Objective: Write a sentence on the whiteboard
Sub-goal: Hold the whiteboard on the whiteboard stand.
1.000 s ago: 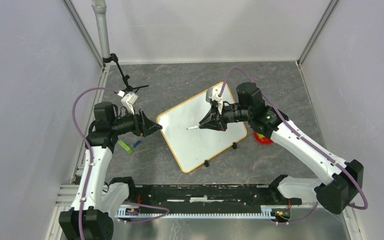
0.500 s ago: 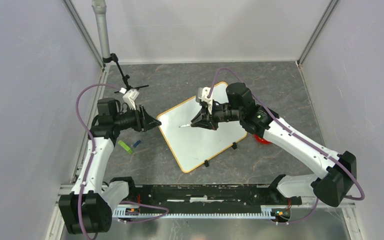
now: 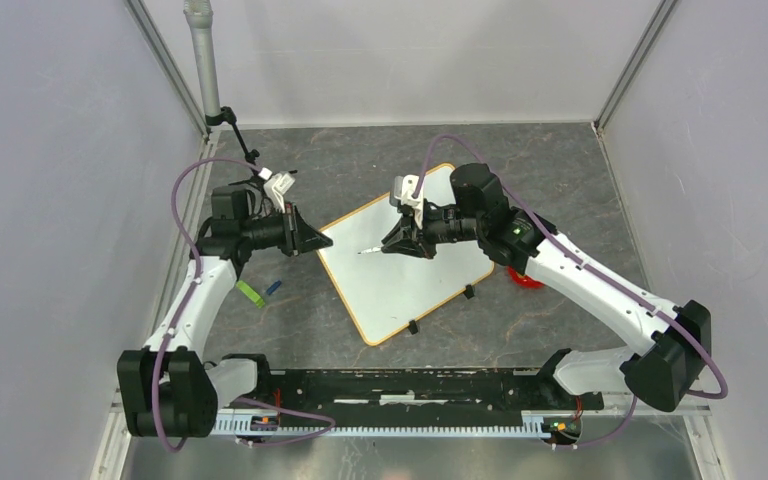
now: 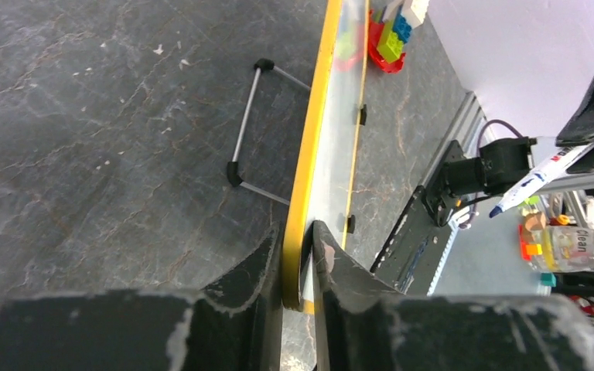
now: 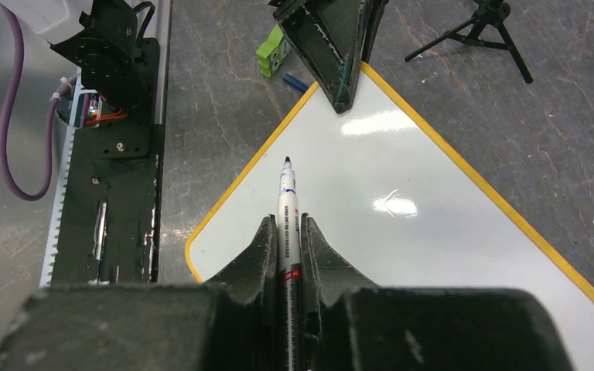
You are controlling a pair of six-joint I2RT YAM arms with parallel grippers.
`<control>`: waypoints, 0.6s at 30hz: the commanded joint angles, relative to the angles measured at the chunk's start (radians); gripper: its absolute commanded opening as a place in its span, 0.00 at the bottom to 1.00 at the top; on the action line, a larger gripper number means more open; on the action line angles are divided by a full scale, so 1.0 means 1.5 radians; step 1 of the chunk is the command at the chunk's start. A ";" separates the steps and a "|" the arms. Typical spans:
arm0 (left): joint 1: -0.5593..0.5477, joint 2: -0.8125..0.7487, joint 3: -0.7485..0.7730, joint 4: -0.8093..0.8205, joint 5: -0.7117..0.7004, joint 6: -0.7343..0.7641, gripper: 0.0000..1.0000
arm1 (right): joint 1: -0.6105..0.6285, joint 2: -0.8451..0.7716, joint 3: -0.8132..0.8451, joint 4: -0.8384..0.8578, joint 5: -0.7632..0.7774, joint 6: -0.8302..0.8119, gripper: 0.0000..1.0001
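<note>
While the fingers (image 5: pixel 267 239) of the right gripper (image 5: pixel 286 226) are pressed on both sides of a white marker (image 5: pixel 287 202), its blue tip points over the white surface of the whiteboard (image 5: pixel 402 232); whether the tip touches the surface cannot be told. The left gripper (image 4: pixel 298 236) is closing its two fingers (image 4: pixel 263 259) on the orange-yellow frame of the board, one finger on each face, at the corner nearest to the left arm.

In the top view the whiteboard (image 3: pixel 410 285) is in the middle of the dark stone-patterned table (image 3: pixel 580 180), turned like a diamond, with two black clip feet (image 3: pixel 412 326) on its near edge. A thin wire bracket (image 4: pixel 247 116) shows just beside the frame in the left wrist view. A green block (image 3: pixel 250 293) and a small blue piece (image 3: pixel 273 288) lie on the table under the left arm. A red dish with toy bricks (image 4: pixel 383 39) is beyond the right edge of the board, and a small black tripod (image 3: pixel 260 165) stands near the back-left corner.
</note>
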 commanded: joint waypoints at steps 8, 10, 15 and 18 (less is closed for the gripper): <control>-0.045 0.073 0.084 -0.077 0.067 0.085 0.03 | 0.002 -0.012 0.029 -0.023 -0.006 -0.024 0.00; -0.048 0.091 0.099 -0.105 0.078 0.122 0.03 | 0.001 -0.011 0.027 -0.025 -0.011 -0.027 0.00; -0.062 0.138 0.129 -0.170 0.107 0.183 0.03 | 0.002 -0.010 0.027 -0.035 -0.017 -0.036 0.00; -0.078 0.163 0.149 -0.210 0.112 0.227 0.03 | 0.001 -0.008 0.029 -0.041 -0.022 -0.040 0.00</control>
